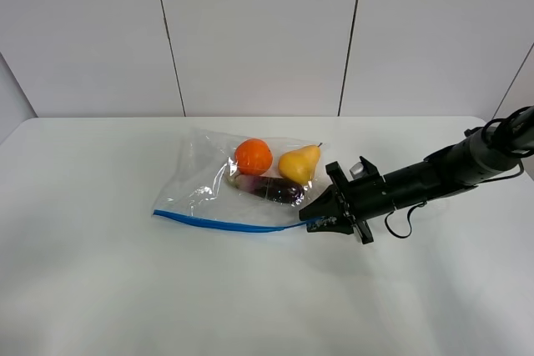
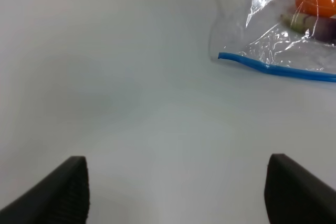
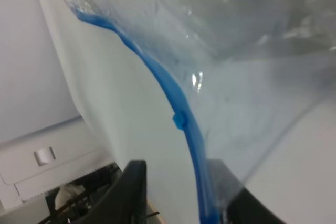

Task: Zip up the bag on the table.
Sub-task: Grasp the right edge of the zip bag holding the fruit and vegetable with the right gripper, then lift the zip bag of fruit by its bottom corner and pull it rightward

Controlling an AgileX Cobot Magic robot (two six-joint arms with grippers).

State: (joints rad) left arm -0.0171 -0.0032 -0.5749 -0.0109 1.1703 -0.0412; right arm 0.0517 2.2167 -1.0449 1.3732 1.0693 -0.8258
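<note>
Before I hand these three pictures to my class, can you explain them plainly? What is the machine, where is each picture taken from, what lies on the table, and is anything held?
It is a two-armed robot. One picture looks down from a high camera; the other two come from cameras on each wrist. On the white table lies a clear bag holding an orange, a pear and an eggplant. The right gripper is closed on the blue zipper strip at the bag's end. The left gripper hangs open over bare table, holding nothing.
</note>
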